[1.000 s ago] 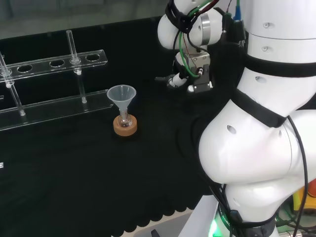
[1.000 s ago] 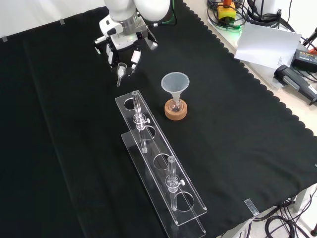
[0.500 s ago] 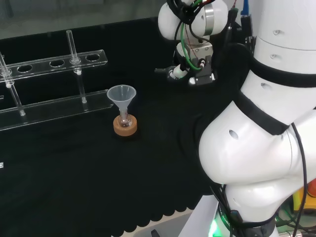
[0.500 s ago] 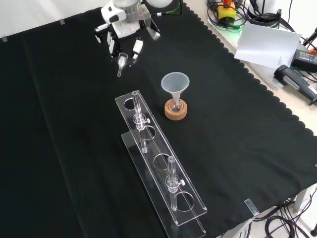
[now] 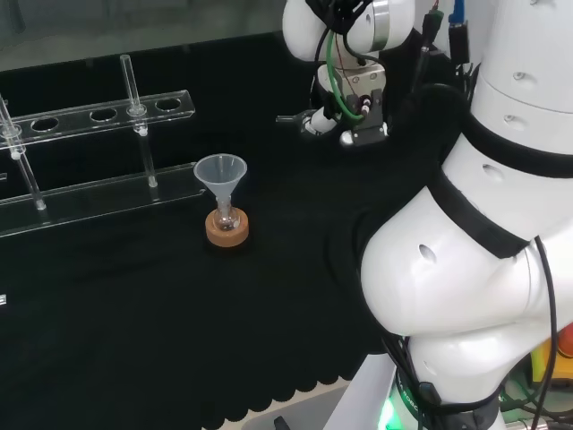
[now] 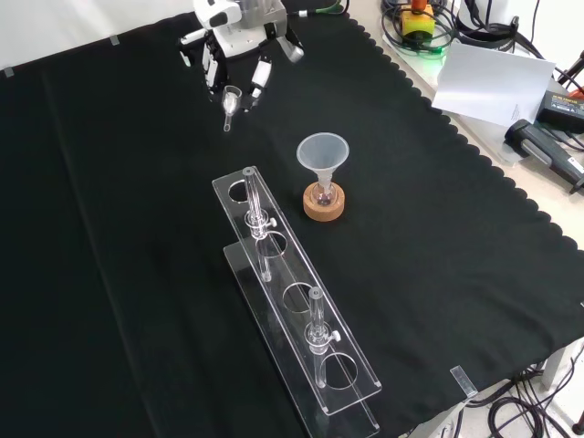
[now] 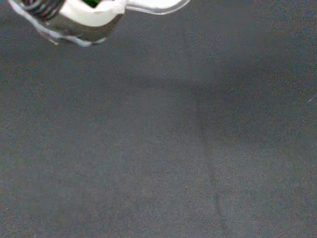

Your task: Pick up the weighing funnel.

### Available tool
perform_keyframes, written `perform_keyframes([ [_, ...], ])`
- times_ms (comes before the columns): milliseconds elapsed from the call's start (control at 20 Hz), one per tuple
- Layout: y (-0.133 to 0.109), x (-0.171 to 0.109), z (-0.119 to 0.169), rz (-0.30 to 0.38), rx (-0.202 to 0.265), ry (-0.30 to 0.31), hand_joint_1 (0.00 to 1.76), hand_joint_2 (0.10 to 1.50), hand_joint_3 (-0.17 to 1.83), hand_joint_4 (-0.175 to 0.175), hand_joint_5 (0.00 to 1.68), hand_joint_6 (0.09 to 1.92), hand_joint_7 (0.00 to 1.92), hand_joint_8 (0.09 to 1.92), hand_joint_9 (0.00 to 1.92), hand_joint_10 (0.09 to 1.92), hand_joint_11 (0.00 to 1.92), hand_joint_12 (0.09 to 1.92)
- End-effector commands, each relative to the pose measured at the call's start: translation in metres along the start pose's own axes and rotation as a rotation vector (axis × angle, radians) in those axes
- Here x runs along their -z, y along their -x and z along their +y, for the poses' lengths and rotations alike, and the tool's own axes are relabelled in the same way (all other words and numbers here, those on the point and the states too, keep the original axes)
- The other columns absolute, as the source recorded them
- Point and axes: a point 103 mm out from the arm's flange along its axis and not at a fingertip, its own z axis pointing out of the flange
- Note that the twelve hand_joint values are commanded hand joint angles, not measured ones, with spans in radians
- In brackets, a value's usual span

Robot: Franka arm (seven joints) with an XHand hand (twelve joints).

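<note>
Clear tube rack [image 6: 286,271] nearest in the front view, behind it big funnel [image 6: 323,153] upright in small flask [image 6: 321,192] on cork ring [image 6: 326,210], farthest the hand [image 6: 239,41], fingers pinched on small weighing funnel [image 6: 231,99], held above black cloth [image 6: 456,274].

A funnel [image 6: 323,151] stands mouth up, its stem in a small flask [image 6: 321,193] on a cork ring [image 6: 325,211], on black cloth [image 6: 128,274]. Just left of it in the front view runs a clear rack [image 6: 285,271] holding two upright tubes [image 6: 253,203]. A white sheet [image 6: 493,80] and cables [image 6: 511,415] lie off the cloth's right edge.
</note>
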Motion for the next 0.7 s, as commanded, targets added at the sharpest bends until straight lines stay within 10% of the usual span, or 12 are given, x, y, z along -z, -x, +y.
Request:
perform_keyframes([
  [50,-0.0064,0.0057,-0.0031,-0.009,-0.003,-0.001,1.11,0.84,0.23,0.175,1.37,0.35,1.57,0.09,1.17,0.17,0.0,1.56],
  [700,-0.0006,0.009,-0.0032,-0.002,-0.016,0.013,1.11,0.84,0.24,0.175,1.37,0.35,1.57,0.09,1.16,0.16,0.0,1.56],
])
